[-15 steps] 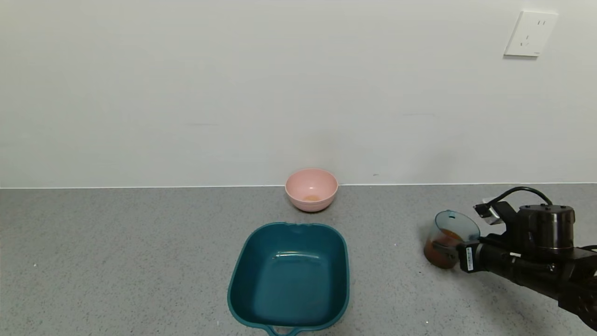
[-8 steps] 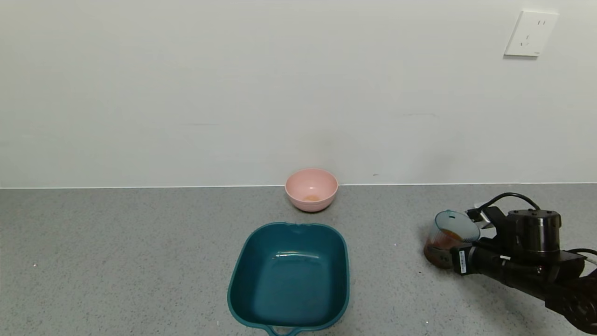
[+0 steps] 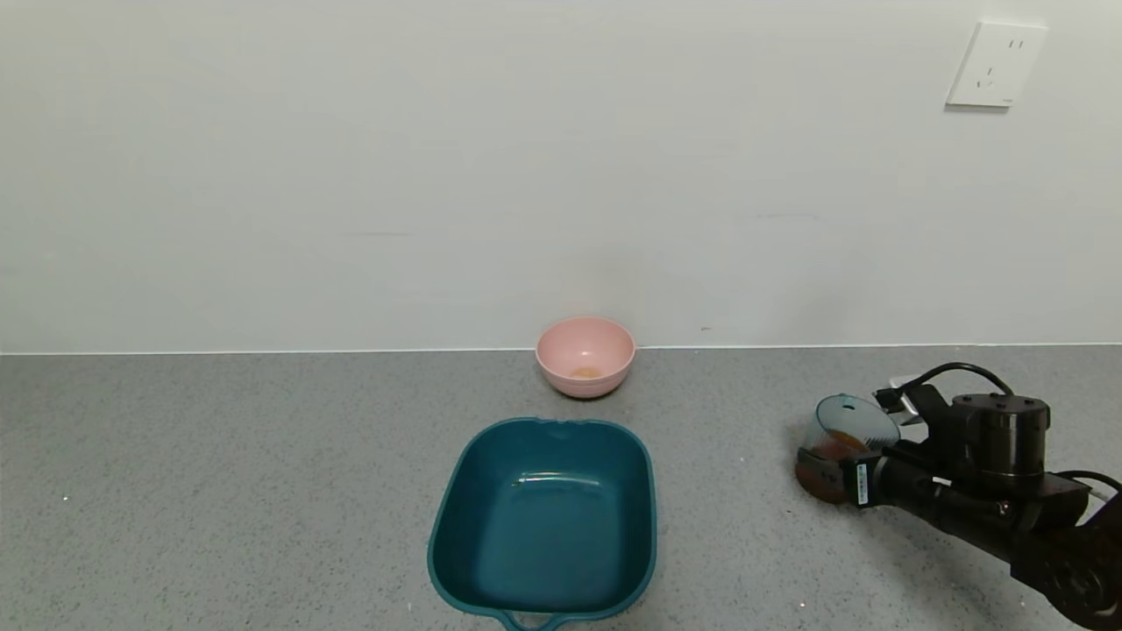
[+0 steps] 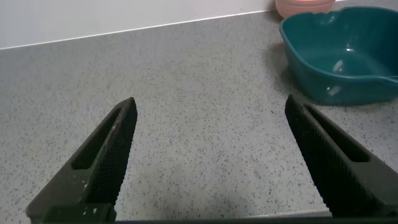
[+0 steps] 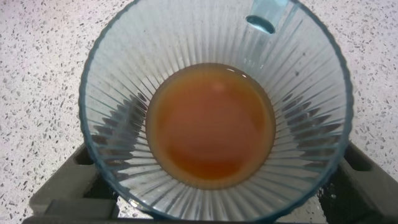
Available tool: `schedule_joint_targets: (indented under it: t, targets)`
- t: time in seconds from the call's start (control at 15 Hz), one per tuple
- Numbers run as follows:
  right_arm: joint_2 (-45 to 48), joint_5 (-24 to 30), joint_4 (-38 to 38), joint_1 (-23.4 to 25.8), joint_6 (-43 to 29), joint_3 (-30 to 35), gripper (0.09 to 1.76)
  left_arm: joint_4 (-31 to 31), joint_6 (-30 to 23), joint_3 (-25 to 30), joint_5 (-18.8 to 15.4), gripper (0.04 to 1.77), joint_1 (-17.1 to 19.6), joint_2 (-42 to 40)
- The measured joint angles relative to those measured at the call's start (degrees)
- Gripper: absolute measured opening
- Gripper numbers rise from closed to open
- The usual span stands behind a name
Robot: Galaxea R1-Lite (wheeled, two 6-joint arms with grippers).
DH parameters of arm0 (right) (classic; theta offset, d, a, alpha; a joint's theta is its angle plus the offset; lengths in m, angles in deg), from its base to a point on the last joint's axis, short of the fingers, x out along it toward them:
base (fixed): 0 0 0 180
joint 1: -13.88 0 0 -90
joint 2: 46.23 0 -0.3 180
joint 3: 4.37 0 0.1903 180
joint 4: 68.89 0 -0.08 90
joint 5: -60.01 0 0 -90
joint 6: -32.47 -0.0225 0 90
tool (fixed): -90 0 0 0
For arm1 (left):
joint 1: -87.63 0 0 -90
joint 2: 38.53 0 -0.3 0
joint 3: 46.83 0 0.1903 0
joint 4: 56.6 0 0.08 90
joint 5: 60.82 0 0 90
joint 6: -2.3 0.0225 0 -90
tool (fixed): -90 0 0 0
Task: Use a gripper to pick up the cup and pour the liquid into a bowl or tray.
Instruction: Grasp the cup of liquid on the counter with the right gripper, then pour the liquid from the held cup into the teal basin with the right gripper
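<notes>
The right gripper [image 3: 848,480] is open around the cup [image 3: 840,447] low on the counter [image 3: 263,491], well right of the tray [image 3: 543,526]. The liquid [image 5: 210,124] is sitting undisturbed inside, and grasping, lifting, carrying and pouring are remaining. The left gripper [image 4: 211,162] is idling open, off to the tray's left.

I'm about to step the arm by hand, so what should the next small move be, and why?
Probably close the right hand on the cup and lift it straight up. Its fingers sit on either side of the cup, which rests on the counter holding brown liquid, well off to the right of the teal tray.
</notes>
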Motion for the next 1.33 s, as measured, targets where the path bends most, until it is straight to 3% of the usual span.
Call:
schedule_joint_targets:
  t: [0.33, 0.47, 0.53, 1.33]
  targets:
    - [-0.23, 0.00, 0.11, -0.12, -0.57, 0.02, 1.71, -0.02, 0.00, 0.00, 0.02, 1.72, 0.00, 0.00]
    - [-0.26, 0.02, 0.10, -0.17, -0.60, 0.02, 1.43, -0.02, 0.00, 0.00, 0.02, 1.72, 0.00, 0.00]
    - [-0.26, 0.02, 0.10, -0.15, -0.57, 0.02, 1.38, 0.00, 0.00, 0.00, 0.02, 1.72, 0.00, 0.00]
    - [1.65, -1.35, -2.60, -0.45, -0.84, -1.52, 1.35, 0.00, -0.02, 0.00, 0.02, 1.72, 0.00, 0.00]
